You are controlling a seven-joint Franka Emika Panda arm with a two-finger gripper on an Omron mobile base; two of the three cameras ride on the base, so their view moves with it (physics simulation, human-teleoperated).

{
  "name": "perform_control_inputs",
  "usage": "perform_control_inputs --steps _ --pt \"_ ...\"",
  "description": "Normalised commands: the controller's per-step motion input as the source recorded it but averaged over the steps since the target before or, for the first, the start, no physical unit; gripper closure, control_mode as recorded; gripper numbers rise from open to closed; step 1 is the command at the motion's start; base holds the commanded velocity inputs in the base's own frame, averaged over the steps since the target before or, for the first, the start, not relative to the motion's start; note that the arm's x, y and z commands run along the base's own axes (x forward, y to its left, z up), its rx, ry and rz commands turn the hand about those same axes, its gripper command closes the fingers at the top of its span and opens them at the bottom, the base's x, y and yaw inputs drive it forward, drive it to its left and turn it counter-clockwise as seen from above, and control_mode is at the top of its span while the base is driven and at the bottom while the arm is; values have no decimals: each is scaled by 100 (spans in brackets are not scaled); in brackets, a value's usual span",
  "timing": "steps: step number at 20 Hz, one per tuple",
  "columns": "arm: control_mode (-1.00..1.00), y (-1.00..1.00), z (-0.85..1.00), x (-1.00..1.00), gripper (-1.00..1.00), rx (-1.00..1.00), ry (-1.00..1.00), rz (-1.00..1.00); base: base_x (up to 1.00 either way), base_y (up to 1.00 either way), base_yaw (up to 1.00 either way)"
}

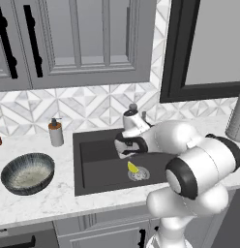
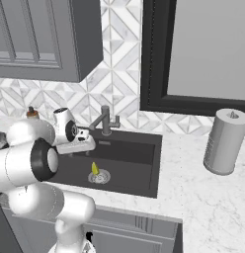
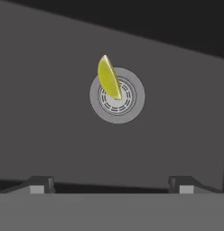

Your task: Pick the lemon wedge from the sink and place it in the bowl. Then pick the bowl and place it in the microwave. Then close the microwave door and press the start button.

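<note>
One lemon wedge lies in sink, resting partly on round drain, thin edge up. Pincer hangs above basin, fingers spread wide, nothing between them; wedge well clear of tips. Bowl sits on marble surface left of sink, apparently empty, though inside is hard to read. Soap bottle behind bowl. Faucet at sink's back edge.

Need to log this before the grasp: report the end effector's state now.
End effector: open, empty, above the lemon wedge on the sink drain.
</note>
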Motion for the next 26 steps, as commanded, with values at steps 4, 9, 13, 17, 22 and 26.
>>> perform_control_inputs --steps 4,9,13,17,22,26 --pt "-100 7 -45 31 -100 2 3 0 0 0 0" --pt "-100 28 -48 45 -100 -2 8 -5 0 0 0" --pt "-100 0 -44 28 -100 3 0 -1 0 0 0" --pt "-100 -1 -30 16 -100 0 0 0 0 0 0" --pt "-100 -5 -27 10 -100 0 -5 0 0 0 0" --pt "-100 -17 -30 9 -100 0 -5 0 0 0 0"
